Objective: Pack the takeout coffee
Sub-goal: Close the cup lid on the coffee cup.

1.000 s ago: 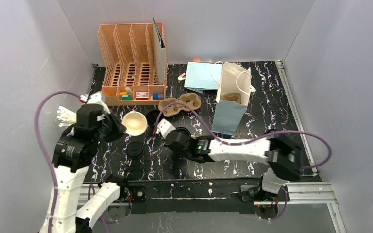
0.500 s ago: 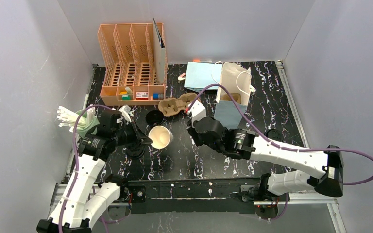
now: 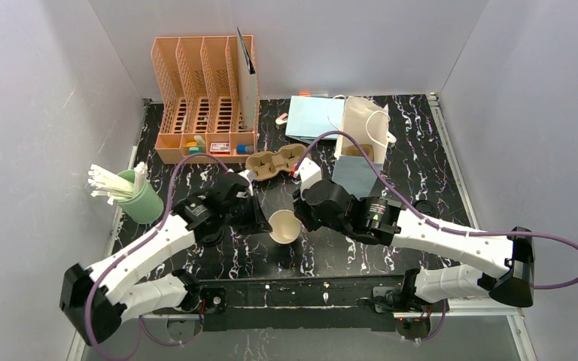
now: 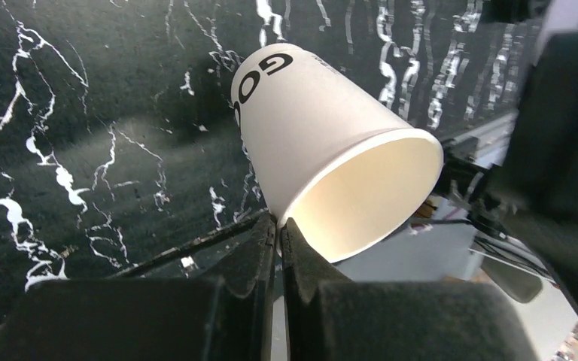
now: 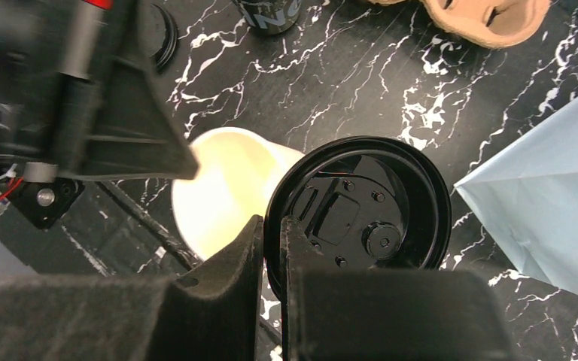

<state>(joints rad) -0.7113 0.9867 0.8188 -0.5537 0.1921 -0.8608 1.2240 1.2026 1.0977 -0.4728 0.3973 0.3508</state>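
While, toward the tabletop's [image 3: 421,150] near edge, the left gripper [image 4: 278,226] is pinching the tilted cup [image 4: 323,143] by its rim, the right gripper [image 5: 271,226] is clamping the black lid [image 5: 361,218] beside its mouth. Lidding well is likely requiring both rims to be squared before any pressing.

— What sits on your table [image 3: 421,150]?
— It's a black top with white veins. At your far left stands an orange rack [image 3: 203,98], and at the left edge a green holder [image 3: 141,201] of white sticks.
— And mid-table?
— You have a brown carrier [image 3: 275,163], a dark cup [image 5: 271,11] near it and a loose black lid [image 5: 164,37] lying flat. To the right an upright blue bag [image 3: 355,169] stands, with a flat blue bag [image 3: 312,116] behind it.
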